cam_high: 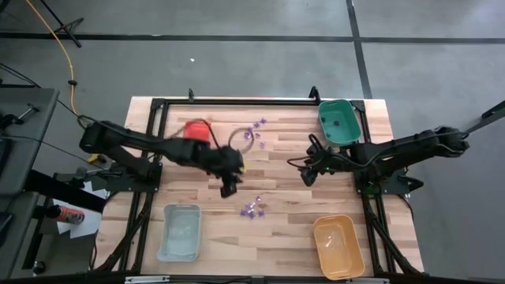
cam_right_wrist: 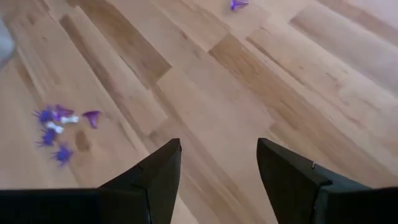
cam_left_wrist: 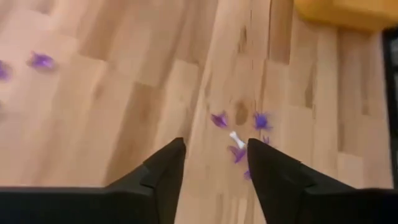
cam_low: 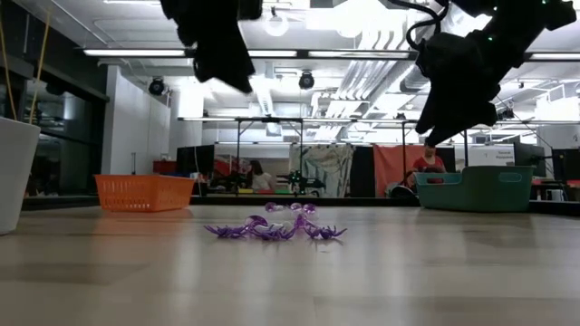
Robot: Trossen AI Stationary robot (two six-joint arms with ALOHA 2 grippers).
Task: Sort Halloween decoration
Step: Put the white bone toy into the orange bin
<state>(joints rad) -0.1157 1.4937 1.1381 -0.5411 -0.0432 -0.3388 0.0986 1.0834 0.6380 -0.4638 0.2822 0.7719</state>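
The pale wooden plank table (cam_high: 276,170) carries four rectangular plastic trays near its corners: a green one (cam_high: 339,122) far right, an orange one (cam_high: 339,246) near right, a pale blue one (cam_high: 180,232) near left, and a red one (cam_high: 197,129) far left, partly covered by the left arm. The left gripper (cam_high: 230,188) hangs above the table's middle with its fingers apart and nothing between them. The right gripper (cam_high: 308,177) hovers over bare wood to its right, fingers also spread and empty.

The Halloween decoration lies as tiny plastic pieces: a near cluster of purple pieces (cam_high: 252,210) with a whitish piece (cam_left_wrist: 236,139) among them, just beyond the left fingertips, and a far scatter of purple pieces (cam_high: 254,130).

The likeliest trouble is the clumping. The pieces touch and look tangled, so closing on one could drag neighbours along or flick them across the wood. Nothing blocks the way down; the two arms work close together over the middle and could crowd each other.
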